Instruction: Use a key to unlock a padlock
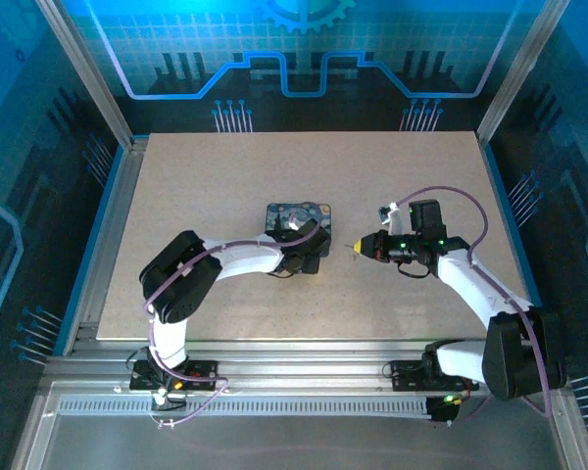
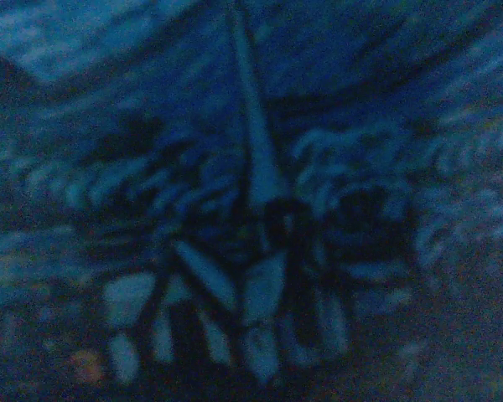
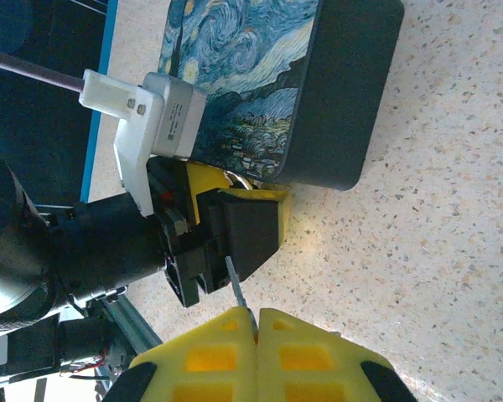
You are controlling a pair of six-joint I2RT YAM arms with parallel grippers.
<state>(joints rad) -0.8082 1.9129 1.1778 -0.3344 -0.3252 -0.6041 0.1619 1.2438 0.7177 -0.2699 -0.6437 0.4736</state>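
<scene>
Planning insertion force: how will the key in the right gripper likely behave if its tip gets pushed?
The key looks like a thin metal sliver, so it is probably stiff and light. Only its end is clamped in the shut right gripper, so it may pivot or slip back under a push.

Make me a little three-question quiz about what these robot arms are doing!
1. True or false: the right gripper is shut on the key.
2. What does the left gripper sit right beside? A) the swirl-painted box B) a red cup C) a stack of plates
3. Fill in the blank: the key's tip points toward the ___ gripper.

Key: 1 true; 2 A; 3 left.
</scene>
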